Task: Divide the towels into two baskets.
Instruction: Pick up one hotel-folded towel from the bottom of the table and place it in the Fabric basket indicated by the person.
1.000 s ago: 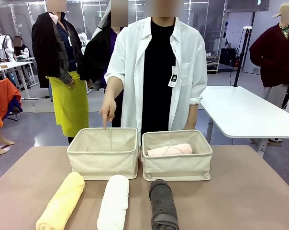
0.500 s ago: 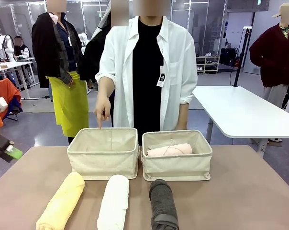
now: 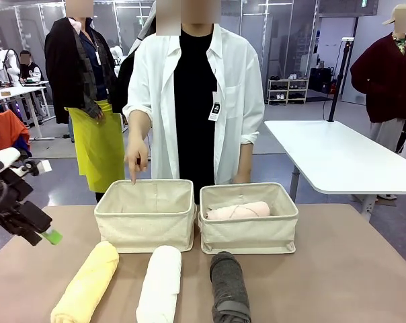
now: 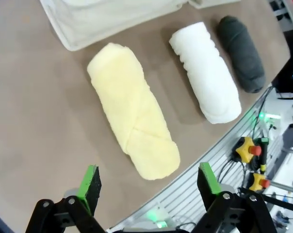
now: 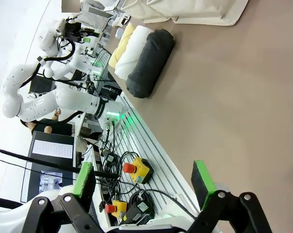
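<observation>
Right, a small tag [image 3: 216,111] hangs on the person's white shirt, its print too small to read. The pink towel [image 3: 238,210] lies in the right basket [image 3: 250,237], its lower half hidden by the front wall. The left basket [image 3: 146,227] sits just beside it, near the far edge of the worktop [image 3: 351,269]. Its floor is out of sight, so I cannot tell what it holds.

The person's hand [image 3: 136,160] points down over that basket's far rim. Along the near edge lie the yellow towel [image 3: 87,282], white towel [image 3: 160,282] and grey towel [image 3: 228,286], all cut off at the bottom of the front view.

The left claw [image 4: 149,178] hangs above the near end of the yellow towel, jaws spread wide, gripping nothing. The right claw [image 5: 142,175] hovers over the near edge, jaws wide apart too, empty, well away from the grey towel.
</observation>
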Motion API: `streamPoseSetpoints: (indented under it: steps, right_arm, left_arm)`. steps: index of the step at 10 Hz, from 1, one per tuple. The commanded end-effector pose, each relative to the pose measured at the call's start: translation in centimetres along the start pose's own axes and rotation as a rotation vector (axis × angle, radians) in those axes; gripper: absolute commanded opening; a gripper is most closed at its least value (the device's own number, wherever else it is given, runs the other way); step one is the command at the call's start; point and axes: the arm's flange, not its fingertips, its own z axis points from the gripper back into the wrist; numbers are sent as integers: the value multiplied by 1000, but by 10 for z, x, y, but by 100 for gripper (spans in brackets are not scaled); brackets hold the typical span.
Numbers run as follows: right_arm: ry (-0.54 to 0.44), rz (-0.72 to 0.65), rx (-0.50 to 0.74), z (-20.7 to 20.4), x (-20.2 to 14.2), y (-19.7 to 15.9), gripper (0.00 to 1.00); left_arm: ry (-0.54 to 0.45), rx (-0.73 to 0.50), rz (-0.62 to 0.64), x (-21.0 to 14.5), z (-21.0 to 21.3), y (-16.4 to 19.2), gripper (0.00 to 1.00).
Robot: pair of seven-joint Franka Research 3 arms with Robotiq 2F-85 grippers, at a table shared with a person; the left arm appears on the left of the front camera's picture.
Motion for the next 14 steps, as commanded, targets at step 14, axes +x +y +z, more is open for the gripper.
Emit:
streamPoseSetpoints:
  steps: [14]
  right_arm:
    - [-16, 11, -3, -2, -1, 3, 100]
  left_arm:
    - [88, 75, 119, -55, -156, -4, 100]
